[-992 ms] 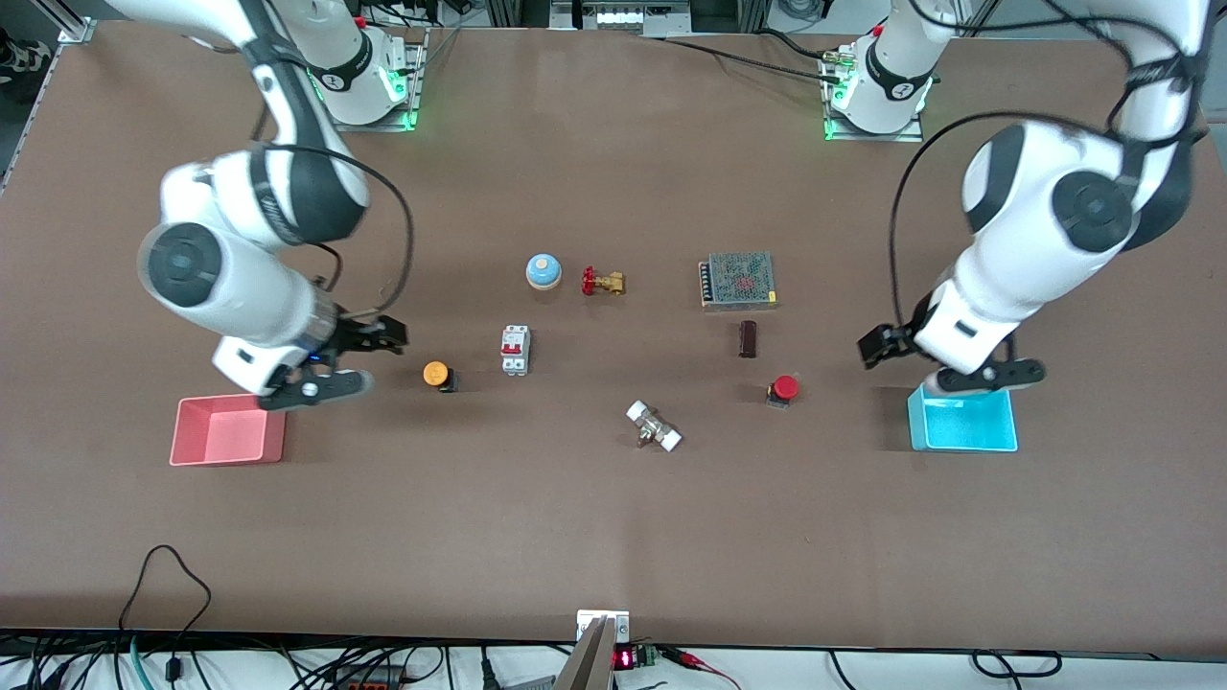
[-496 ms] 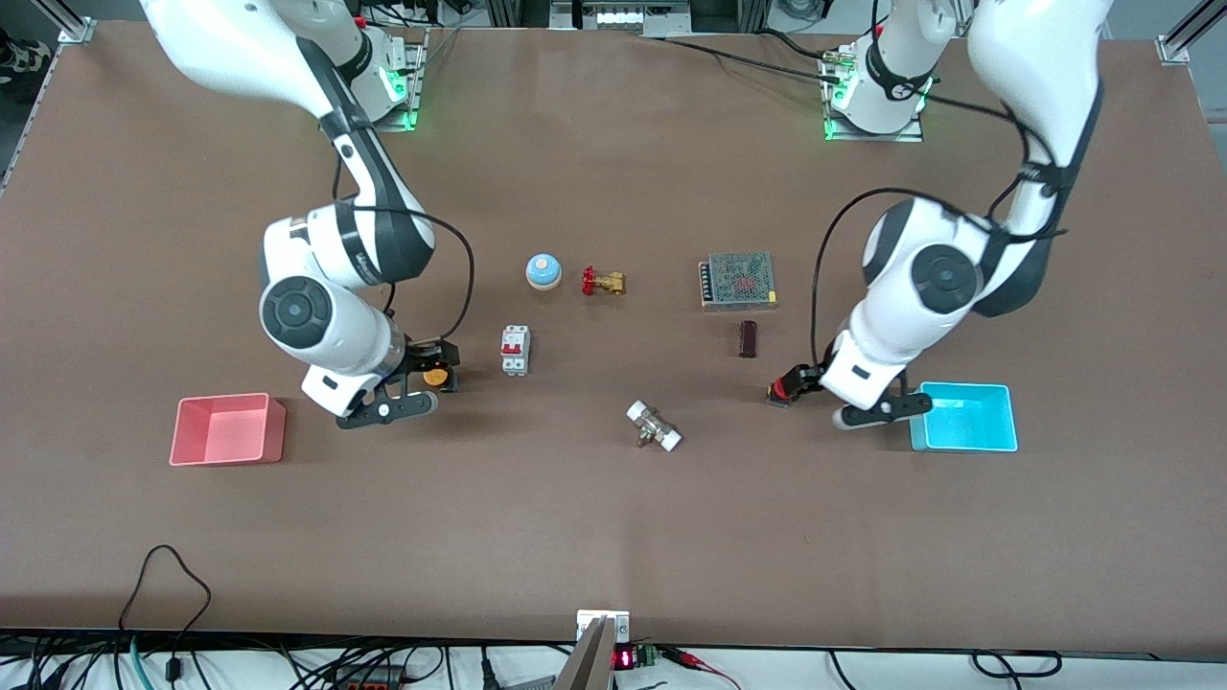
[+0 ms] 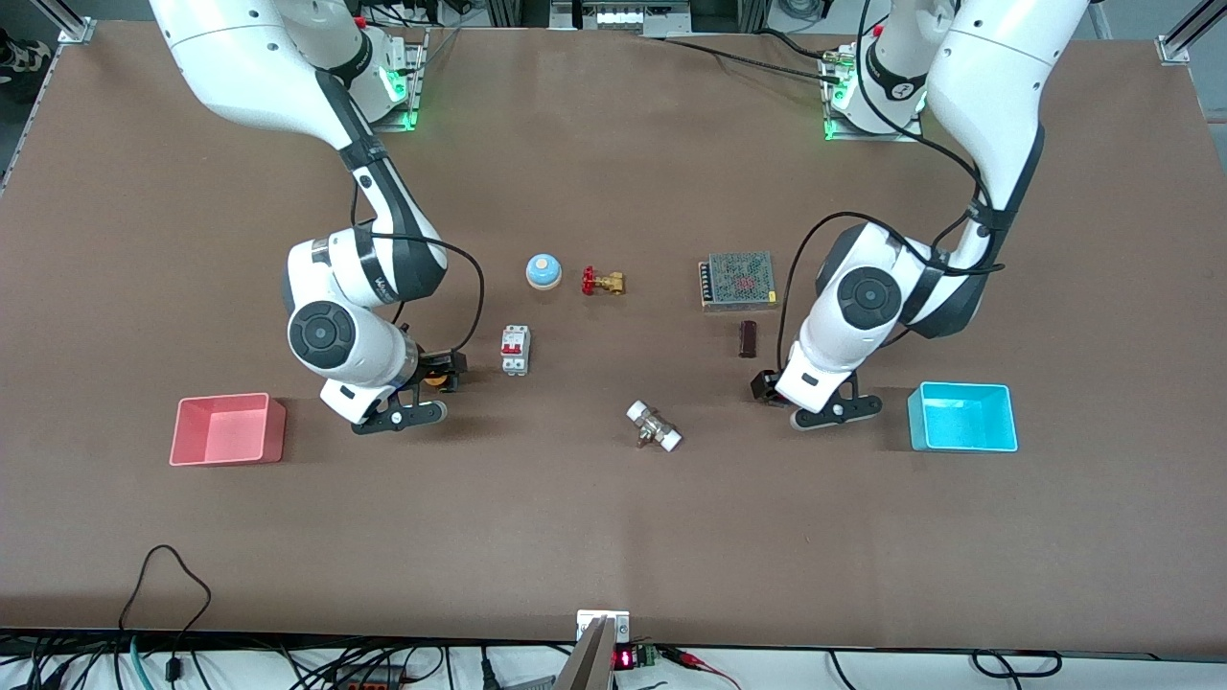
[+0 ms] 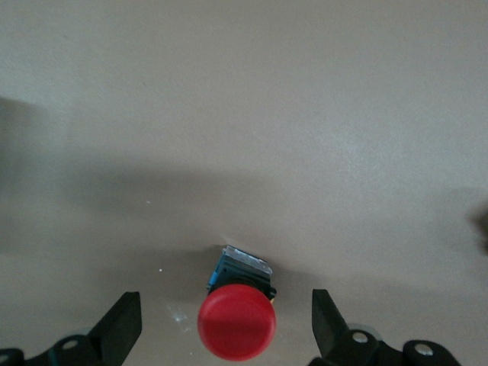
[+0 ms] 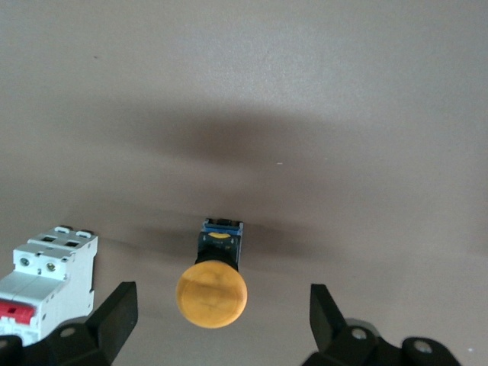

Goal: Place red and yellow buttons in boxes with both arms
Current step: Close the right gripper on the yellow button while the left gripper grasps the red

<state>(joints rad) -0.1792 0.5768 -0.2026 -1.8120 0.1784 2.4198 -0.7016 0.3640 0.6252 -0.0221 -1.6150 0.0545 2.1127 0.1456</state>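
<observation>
Mostly bare brown table (image 3: pixel 613 537) carries 2 trays.

no readable text, label, brand or sign is found on any item. the small display (image 3: pixel 623 658) at the table's (image 3: pixel 613 537) edge nearest the front camera shows red lit digits, too small to read. markings on the white circuit breaker (image 5: pixel 42 274) cannot be read.

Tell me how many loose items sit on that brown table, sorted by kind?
Push-buttons: 2 (red button, yellow button)
Trays: 2 (pink box, cyan box)
Bell: 1
Valve: 1
Circuit breaker: 1
Mesh-topped unit: 1
Dark block: 1
White fitting: 1
Total: 10
</observation>
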